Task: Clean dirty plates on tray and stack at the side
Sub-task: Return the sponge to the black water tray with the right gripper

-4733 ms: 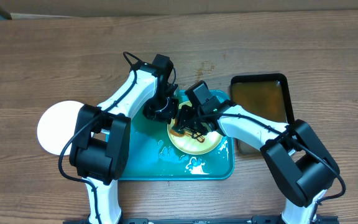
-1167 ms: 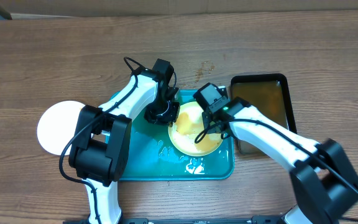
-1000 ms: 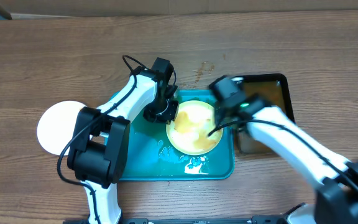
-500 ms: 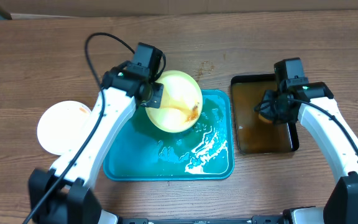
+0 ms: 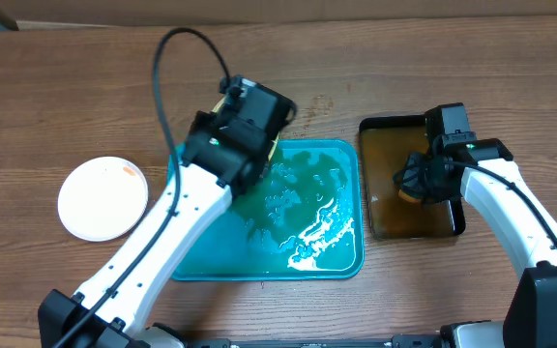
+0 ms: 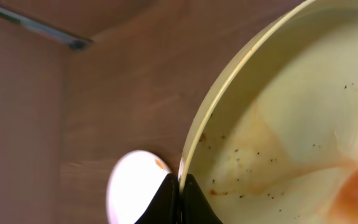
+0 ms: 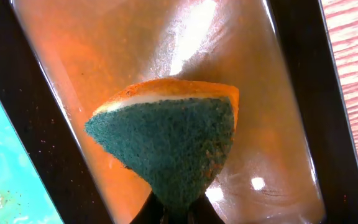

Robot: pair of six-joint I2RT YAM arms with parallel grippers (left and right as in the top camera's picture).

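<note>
Pale green plate (image 6: 291,124): pinched at rim by left end effector (image 6: 179,186), aloft by tray (image 5: 356,271) far-left corner; white plate (image 5: 102,198) on surface (image 5: 66,97) lies leftward, left arm nearer; right end effector (image 7: 169,214) clamps sponge (image 7: 166,146).

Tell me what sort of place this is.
Probably a lab bench staged for dishwashing, not a real kitchen: a wooden table, a foamy turquoise tray and a black tray of brownish water instead of a sink.
</note>
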